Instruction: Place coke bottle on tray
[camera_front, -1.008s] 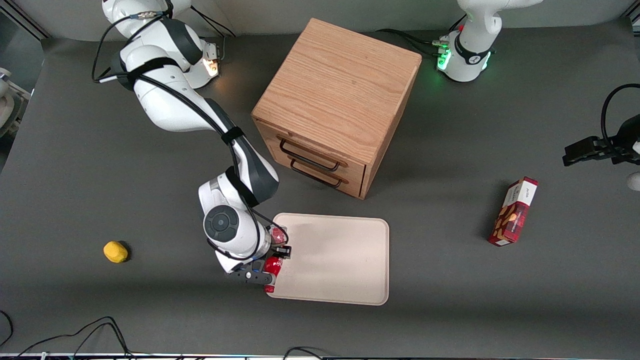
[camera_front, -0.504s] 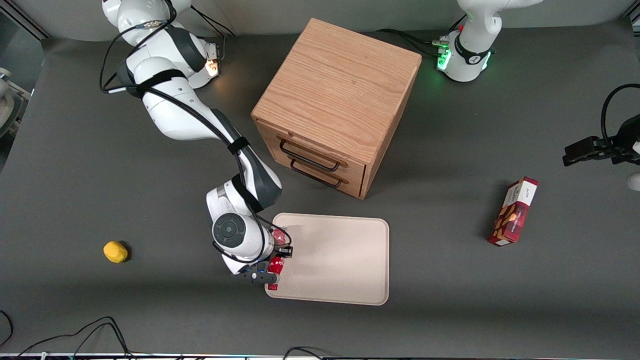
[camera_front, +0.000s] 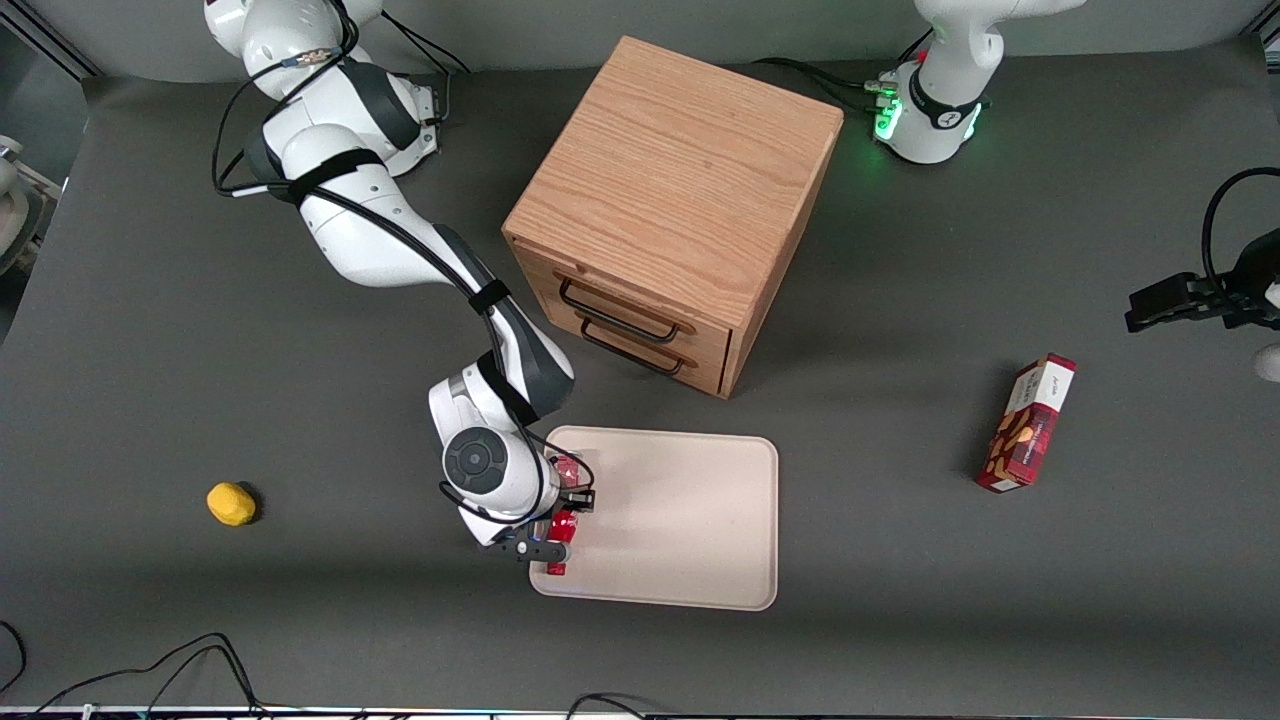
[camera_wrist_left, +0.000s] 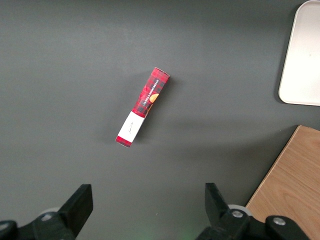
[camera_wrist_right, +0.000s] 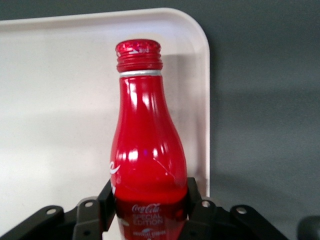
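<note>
Dark grey tabletop (camera_front: 150, 330) w/ black cables along its near edge. Right arm's gripper (camera_front: 556, 524) sits over the tray (camera_front: 680, 520) at the tray's end toward the working arm, fingers (camera_wrist_right: 196, 205) clamped on the lower body of the coke bottle (camera_wrist_right: 147, 150). Bottle is red, ridged red cap, silver ring under the cap; white script "Coca-Cola" on the body, w/ "SPECIAL EDITION" in small white caps below it, a 3rd line too small to read. In the wrist view the tray's beige surface and rounded corner show past the bottle; can't tell if the bottle touches the tray.

Wooden drawer unit (camera_front: 670, 210), 2 drawers w/ dark handles, stands farther from the front cam than the tray. Red tartan snack box (camera_front: 1027, 423) lies toward the parked arm's end of the table; has a white label patch, print not legible. Small yellow object (camera_front: 231, 503) lies toward the working arm's end.
</note>
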